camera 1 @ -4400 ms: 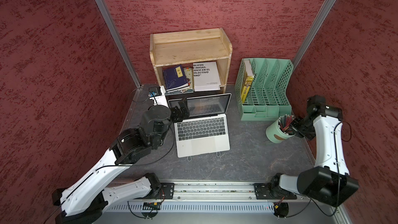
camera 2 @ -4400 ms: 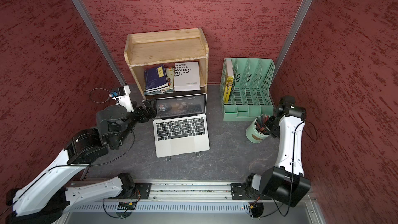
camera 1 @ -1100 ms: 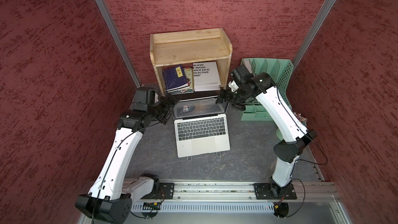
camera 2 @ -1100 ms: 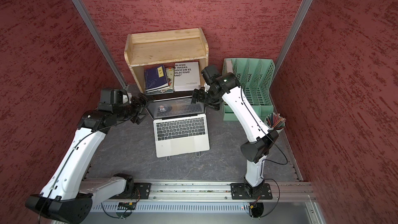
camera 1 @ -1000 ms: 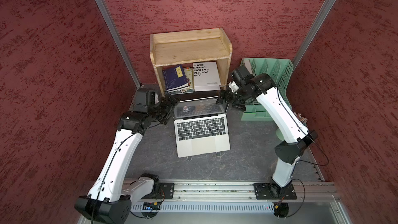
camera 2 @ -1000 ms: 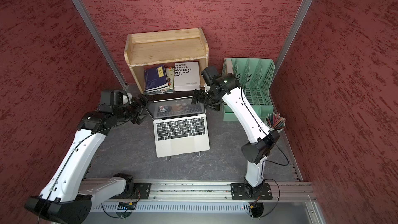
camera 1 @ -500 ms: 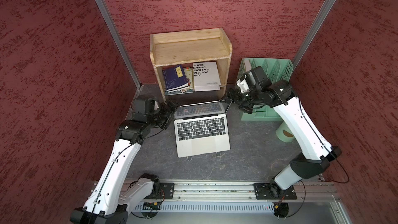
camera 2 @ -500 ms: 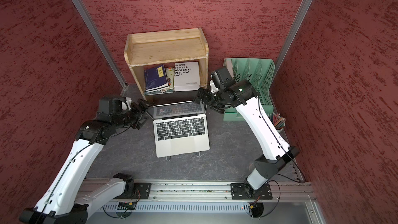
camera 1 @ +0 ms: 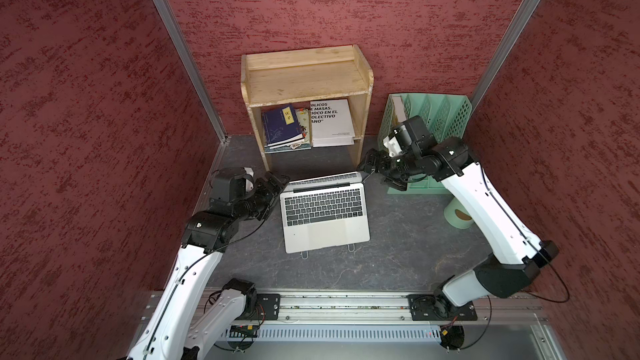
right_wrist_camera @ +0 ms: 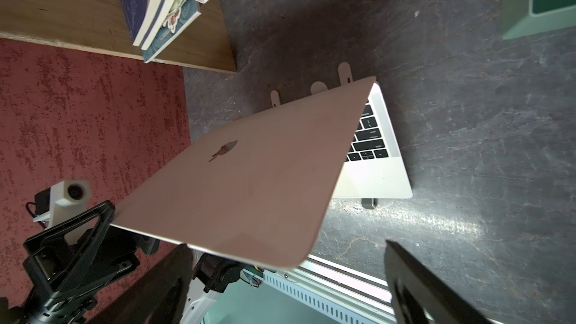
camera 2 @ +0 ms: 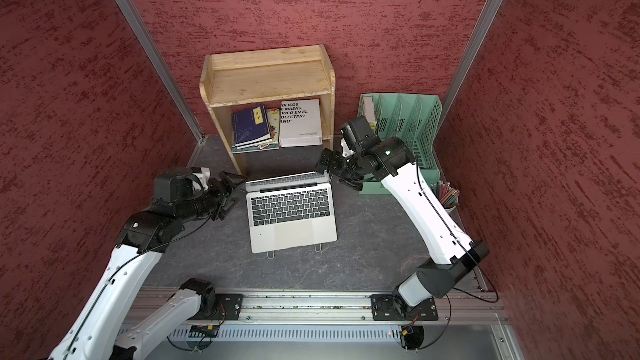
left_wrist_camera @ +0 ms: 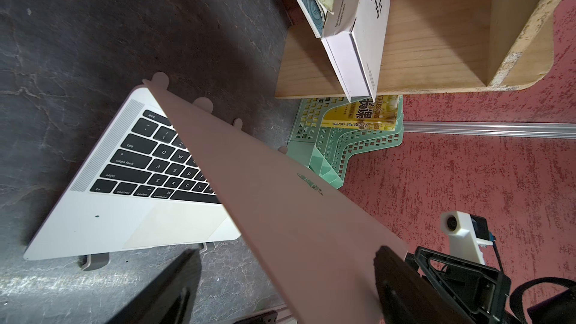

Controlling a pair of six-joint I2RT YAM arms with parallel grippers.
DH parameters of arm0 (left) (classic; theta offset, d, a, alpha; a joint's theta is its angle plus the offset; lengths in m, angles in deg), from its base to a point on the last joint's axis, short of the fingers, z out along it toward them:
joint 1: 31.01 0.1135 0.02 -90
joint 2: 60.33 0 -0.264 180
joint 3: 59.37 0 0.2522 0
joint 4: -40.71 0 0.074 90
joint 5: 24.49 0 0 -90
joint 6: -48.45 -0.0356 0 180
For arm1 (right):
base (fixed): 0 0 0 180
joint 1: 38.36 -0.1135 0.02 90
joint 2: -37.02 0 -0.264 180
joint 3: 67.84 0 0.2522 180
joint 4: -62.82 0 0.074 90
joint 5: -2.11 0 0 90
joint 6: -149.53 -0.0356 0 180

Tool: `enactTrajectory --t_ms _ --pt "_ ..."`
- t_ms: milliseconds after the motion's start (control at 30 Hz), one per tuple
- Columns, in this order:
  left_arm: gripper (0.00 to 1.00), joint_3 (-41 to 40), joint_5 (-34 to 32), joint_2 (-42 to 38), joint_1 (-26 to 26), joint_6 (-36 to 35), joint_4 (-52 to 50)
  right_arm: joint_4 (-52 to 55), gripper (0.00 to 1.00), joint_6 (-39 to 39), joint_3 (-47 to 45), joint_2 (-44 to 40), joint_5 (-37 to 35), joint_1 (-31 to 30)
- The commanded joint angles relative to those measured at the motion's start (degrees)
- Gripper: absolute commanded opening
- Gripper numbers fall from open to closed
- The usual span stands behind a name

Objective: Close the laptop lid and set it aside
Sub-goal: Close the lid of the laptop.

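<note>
Trouble I expect from here is an uneven push: if one arm leads, the laptop lid [camera 1: 323, 179] twists on its hinge, or the laptop [camera 1: 325, 223] skids off its stand [camera 1: 304, 254] onto the desk [camera 1: 408, 247]. The lid leans half shut over the keyboard. I see the left gripper [left_wrist_camera: 285, 254] and right gripper [right_wrist_camera: 286, 247] both gaping wide, each straddling a top corner of the lid and clamping nothing.
</note>
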Motion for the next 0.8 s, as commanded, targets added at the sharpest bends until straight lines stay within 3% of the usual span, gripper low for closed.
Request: enactTrajectory --t_ms 0,467,767 --pt "0.89 -4.2 -4.1 0.3 -0.1 -0.2 -11.0 -1.7 0.98 -0.4 -3.8 -2.6 -1.0 -0.5" --pt "1.00 -5.8 -4.4 -1.6 -1.5 0.9 -11.9 -7.6 0.98 -2.3 -22.9 -11.0 0.3 -0.6" --pt "1.00 -1.7 -5.0 -5.6 -0.9 -1.0 -23.9 -9.6 0.98 -1.1 -29.7 -11.2 1.1 -1.0"
